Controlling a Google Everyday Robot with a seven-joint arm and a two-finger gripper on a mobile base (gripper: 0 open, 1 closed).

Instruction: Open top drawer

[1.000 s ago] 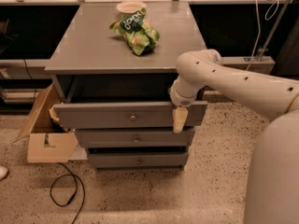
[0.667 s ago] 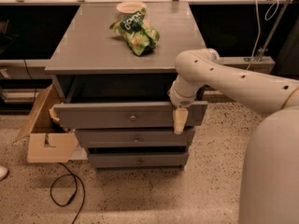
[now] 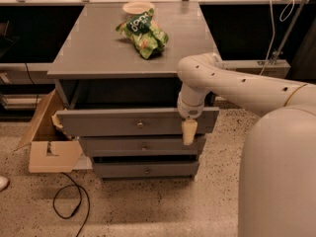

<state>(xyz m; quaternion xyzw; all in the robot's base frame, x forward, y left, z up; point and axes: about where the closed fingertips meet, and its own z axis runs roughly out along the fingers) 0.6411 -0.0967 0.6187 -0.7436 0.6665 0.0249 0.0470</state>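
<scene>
Camera view: the top drawer (image 3: 123,122) already stands partly out of the grey cabinet (image 3: 98,53), its front forward of the middle drawer (image 3: 138,146) and the bottom drawer (image 3: 143,170), with a dark gap under the cabinet top.
Gripper: the gripper (image 3: 189,132) hangs at the right end of the top drawer's front, well apart from the knob (image 3: 140,125) – its tip reaches down over the middle drawer's upper edge. It is still mostly open but closing; whether it hooks behind the panel cannot be told.
Risk, skew: a pull from the right end rather than the centre could likely twist the drawer on its runners and jam it.
Risk, slip: a weak hold on the panel edge may let go mid-pull.
Risk, snag: the low tip might drag the middle drawer along – and the cardboard box (image 3: 52,154) beside the drawer's left corner could catch it.
Risk, overrun: too long a pull could bring the drawer off its runners.
Change since a second ago: slight; the drawer front sits where it was, but the gripper has moved down a little, turned and begun closing.
</scene>
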